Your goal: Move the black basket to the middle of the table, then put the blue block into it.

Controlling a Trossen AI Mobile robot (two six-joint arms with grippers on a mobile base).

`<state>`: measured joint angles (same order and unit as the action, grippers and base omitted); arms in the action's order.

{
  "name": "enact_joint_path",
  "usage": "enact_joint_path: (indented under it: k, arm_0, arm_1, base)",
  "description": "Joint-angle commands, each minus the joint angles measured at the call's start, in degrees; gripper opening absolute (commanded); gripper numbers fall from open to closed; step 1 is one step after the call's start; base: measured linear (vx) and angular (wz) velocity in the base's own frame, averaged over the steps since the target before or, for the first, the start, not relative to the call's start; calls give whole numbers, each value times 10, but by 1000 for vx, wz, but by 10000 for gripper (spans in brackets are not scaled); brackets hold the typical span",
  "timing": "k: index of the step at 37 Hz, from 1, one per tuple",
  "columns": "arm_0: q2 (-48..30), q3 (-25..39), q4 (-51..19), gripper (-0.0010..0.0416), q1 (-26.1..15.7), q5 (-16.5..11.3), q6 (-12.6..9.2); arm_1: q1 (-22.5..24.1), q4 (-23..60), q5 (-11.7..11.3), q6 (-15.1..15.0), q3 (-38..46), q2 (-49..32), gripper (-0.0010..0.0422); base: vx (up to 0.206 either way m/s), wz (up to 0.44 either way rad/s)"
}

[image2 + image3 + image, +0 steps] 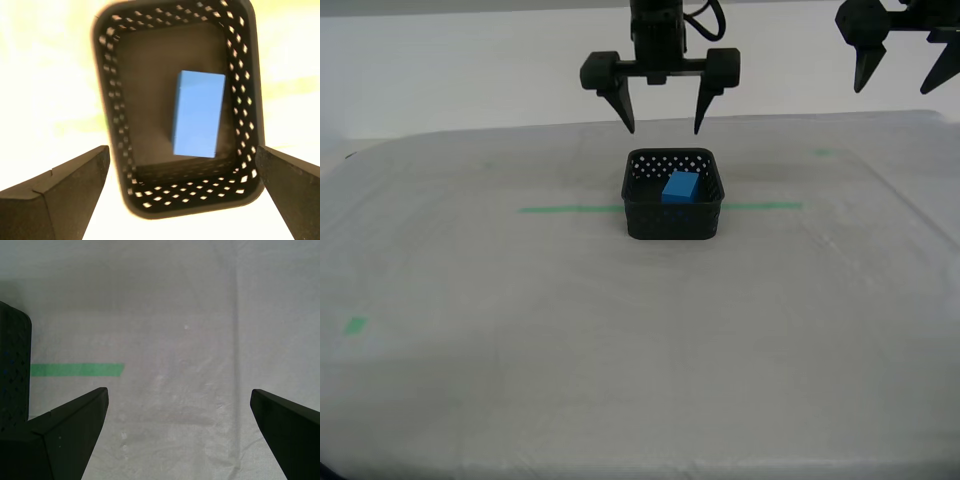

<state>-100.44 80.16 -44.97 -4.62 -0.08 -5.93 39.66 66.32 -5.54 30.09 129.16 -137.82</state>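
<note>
You are looking at the black basket (674, 195) sitting mid-table, on the green tape line (570, 209) that runs left to right across the pale cloth-covered table (520, 350). The basket is a rounded-corner rectangle of dark plastic, its walls pierced with rows of small diamond-shaped holes that let light through in the second wrist view. Inside it lies the blue block (680, 187), a plain matte brick with crisp edges; in the second wrist view (198, 114) it rests on the basket floor, nearer one long wall than the other and slightly skewed to the walls.

My second gripper (660, 124) hangs directly above the basket, its two tapered black fingers (65, 185) spread wide apart and holding nothing, with the basket's rim (250, 75) between them below.

My first gripper (905, 72) is raised at the far right of the exterior view, well apart from the basket, jaws likewise spread and empty. Its own camera looks down on wrinkled cloth, a stretch of the tape line (75, 369) and one perforated wall of the basket (14, 380).

A small green tape bit (356, 325) lies on the near left of the table, and another faint one (823, 152) at the far right.
</note>
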Motion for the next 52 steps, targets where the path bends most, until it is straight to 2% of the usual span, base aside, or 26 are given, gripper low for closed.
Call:
enact_joint_path:
  k: [1,6,12,16,24,29,32,39,47,52]
  arm_0:
    - [0,0,1,399,0,0,0]
    - [0,0,1,399,0,0,0]
    - [0,0,1,398,0,0,0]
    - [0,0,1,398,0,0,0]
    - [0,0,2,398,0,0,0]
    - [0,0,2,398,0,0,0]
    - [0,0,2,399,0,0,0]
    - [0,0,2,399,0,0,0]
    - [0,0,3,399,0,0,0]
    - [0,0,5,399,0,0,0]
  arm_1:
    - [-1,14,-17,-1,0,15,401]
    - [-3,28,-30,-2,0,31,401]
    - [-7,43,-32,-4,0,44,401]
    - [-10,58,-46,-6,0,50,401]
    - [-18,74,-55,-10,-1,63,401]
    - [-23,69,-67,-10,-26,87,401]
    - [-28,63,-73,-10,-53,108,401]
    - [-45,-2,-72,-9,-156,174,401]
    - [-78,-93,-51,3,-310,269,401]
    - [-105,-115,-49,6,-376,310,401]
  base:
    - [0,0]
    - [0,0]
    - [0,0]
    - [0,0]
    - [0,0]
    - [0,0]
    - [0,0]
    - [0,0]
    - [0,0]
    - [0,0]
